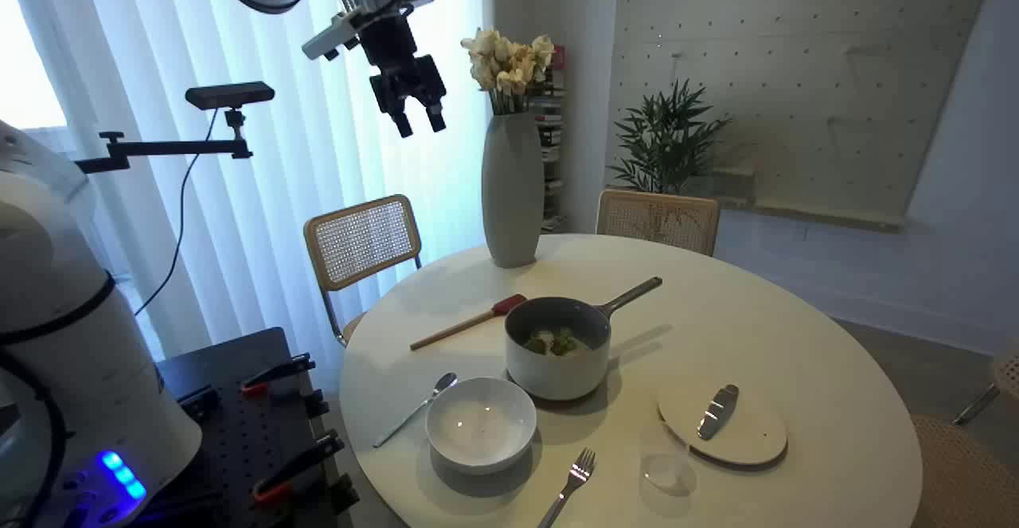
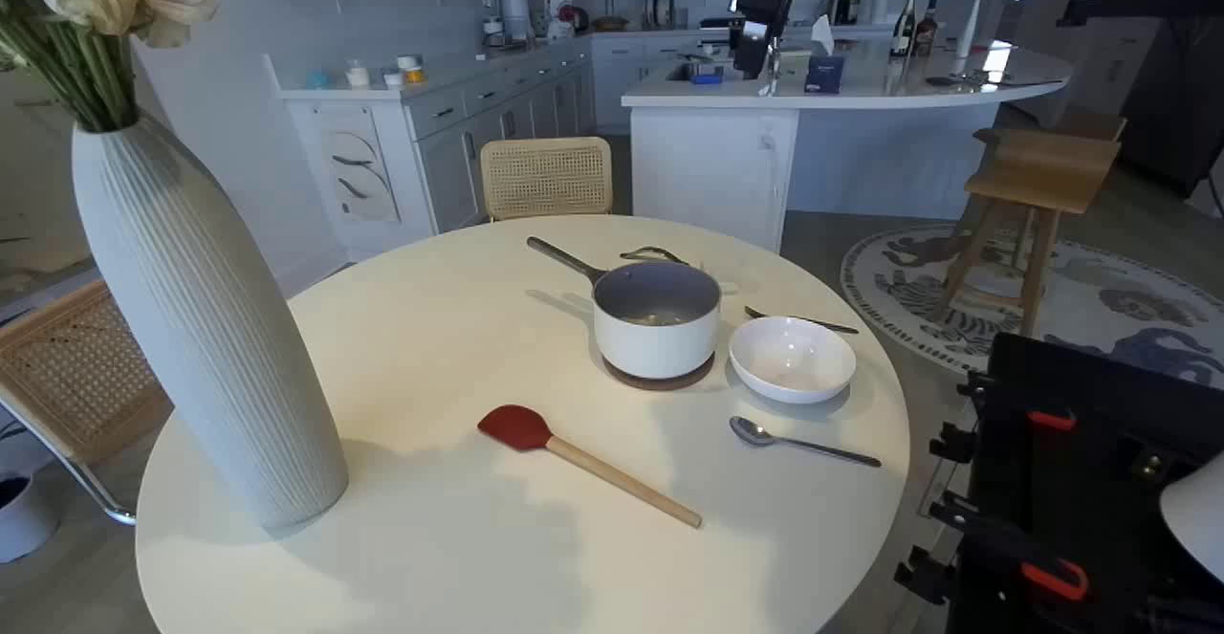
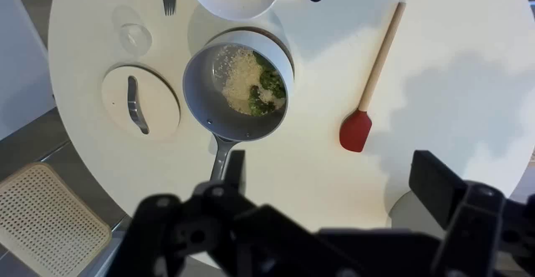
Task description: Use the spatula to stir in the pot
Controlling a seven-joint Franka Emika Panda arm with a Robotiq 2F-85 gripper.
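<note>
The spatula, with a red head and pale wooden handle, lies flat on the table in both exterior views [image 1: 454, 332] [image 2: 623, 479] and the wrist view [image 3: 382, 57]. Beside it stands the pot [image 1: 556, 365] [image 2: 656, 342], white outside and grey inside, its grey handle pointing away from the bowl. From above, the pot [image 3: 273, 53] holds pale grains and green pieces. My gripper [image 1: 421, 126] hangs high over the table, well above both and touching neither. In the wrist view the gripper [image 3: 330, 158] is open, its fingers wide apart with nothing between them.
Near the pot are a white bowl [image 1: 481, 424], a spoon [image 2: 751, 431], a fork [image 1: 579, 468] and a clear glass [image 3: 135, 39]. A pale lid [image 3: 161, 105] lies on the pot's far side. A tall vase of flowers [image 1: 513, 193] rises from the table near the spatula's head.
</note>
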